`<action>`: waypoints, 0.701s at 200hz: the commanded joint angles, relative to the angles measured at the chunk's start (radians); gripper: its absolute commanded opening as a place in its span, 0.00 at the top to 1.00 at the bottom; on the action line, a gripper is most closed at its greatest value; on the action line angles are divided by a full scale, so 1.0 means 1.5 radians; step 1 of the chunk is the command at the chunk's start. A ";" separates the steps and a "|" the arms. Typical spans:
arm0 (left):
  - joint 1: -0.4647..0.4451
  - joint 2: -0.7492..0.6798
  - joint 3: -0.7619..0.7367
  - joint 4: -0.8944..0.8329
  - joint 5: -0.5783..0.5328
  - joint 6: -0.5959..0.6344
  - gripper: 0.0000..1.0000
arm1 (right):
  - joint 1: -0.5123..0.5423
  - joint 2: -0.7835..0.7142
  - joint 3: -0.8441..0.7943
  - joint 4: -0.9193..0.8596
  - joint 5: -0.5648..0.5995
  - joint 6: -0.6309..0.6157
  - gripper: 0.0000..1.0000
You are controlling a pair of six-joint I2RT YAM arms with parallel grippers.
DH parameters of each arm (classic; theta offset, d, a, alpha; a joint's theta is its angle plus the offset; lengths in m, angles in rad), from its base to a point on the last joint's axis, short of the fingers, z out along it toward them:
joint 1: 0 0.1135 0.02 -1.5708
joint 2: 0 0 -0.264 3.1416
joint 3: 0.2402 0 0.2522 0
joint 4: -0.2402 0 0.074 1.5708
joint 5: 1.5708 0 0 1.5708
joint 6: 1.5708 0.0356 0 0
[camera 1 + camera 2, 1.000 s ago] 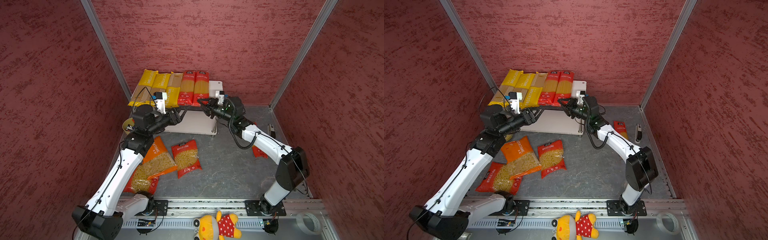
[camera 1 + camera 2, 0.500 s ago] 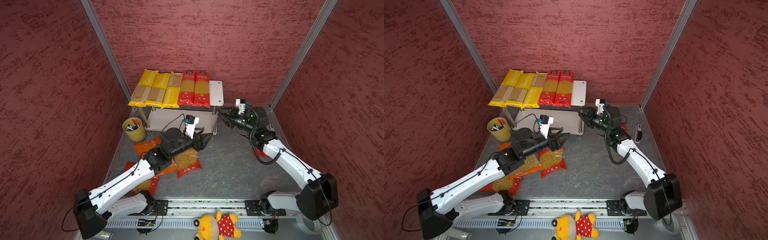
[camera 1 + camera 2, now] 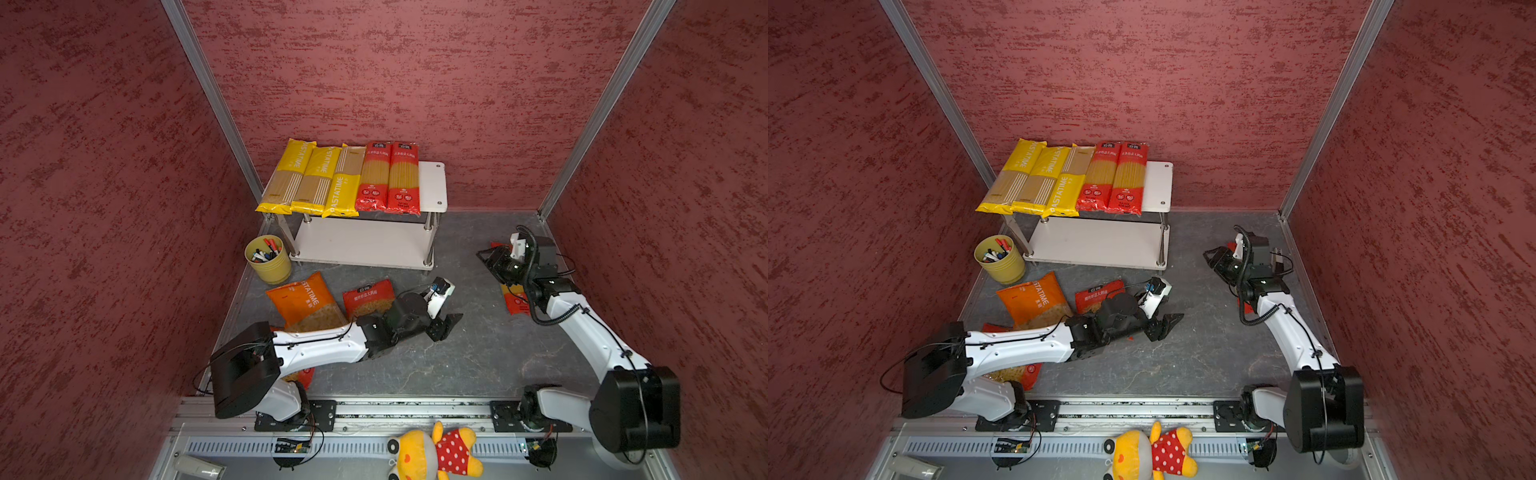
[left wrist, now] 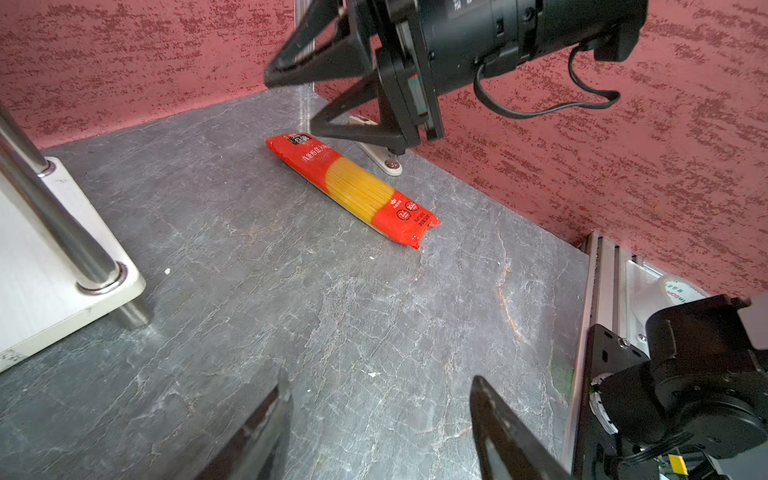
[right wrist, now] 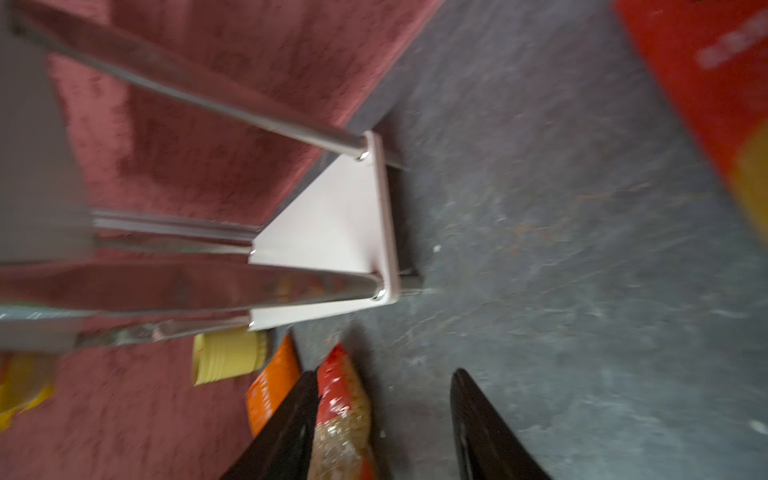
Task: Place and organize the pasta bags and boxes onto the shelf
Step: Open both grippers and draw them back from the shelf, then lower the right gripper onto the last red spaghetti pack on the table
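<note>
Three yellow spaghetti packs (image 3: 316, 178) and two red ones (image 3: 388, 176) lie side by side on the top board of the white shelf (image 3: 432, 183). A third red spaghetti pack (image 4: 353, 187) lies on the floor at right, under my right arm. An orange macaroni bag (image 3: 303, 303) and a red short-pasta bag (image 3: 368, 297) lie before the shelf. Another red bag (image 3: 305, 376) is mostly hidden under my left arm. My left gripper (image 3: 446, 326) hangs low over bare floor, open and empty. My right gripper (image 3: 484, 255) is open and empty beside the shelf's right end.
A yellow pen cup (image 3: 268, 259) stands at the shelf's left front post. A plush toy (image 3: 436, 453) lies on the front rail. A small white device (image 4: 382, 160) rests against the right wall. Red walls close in three sides.
Both arms have left the shelf top. The left one swung down to the floor right of the bags. The right one drew back over the red spaghetti pack, its jaws wider.
</note>
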 commanded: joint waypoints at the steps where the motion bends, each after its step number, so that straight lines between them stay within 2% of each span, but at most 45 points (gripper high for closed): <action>1: 0.000 0.021 0.023 0.039 0.004 -0.020 0.32 | -0.014 0.014 0.022 -0.061 0.156 -0.083 0.41; 36: 0.011 0.039 0.028 0.047 0.034 -0.058 0.32 | -0.036 0.056 0.024 -0.057 0.259 -0.091 0.35; 84: 0.035 0.039 0.015 0.050 0.057 -0.102 0.32 | -0.089 0.120 0.012 -0.012 0.317 -0.088 0.33; 110: 0.041 0.042 0.013 0.053 0.063 -0.109 0.32 | -0.123 0.177 0.035 0.012 0.318 -0.093 0.32; 140: 0.046 0.048 0.011 0.048 0.068 -0.118 0.32 | -0.155 0.259 0.079 0.030 0.251 -0.102 0.32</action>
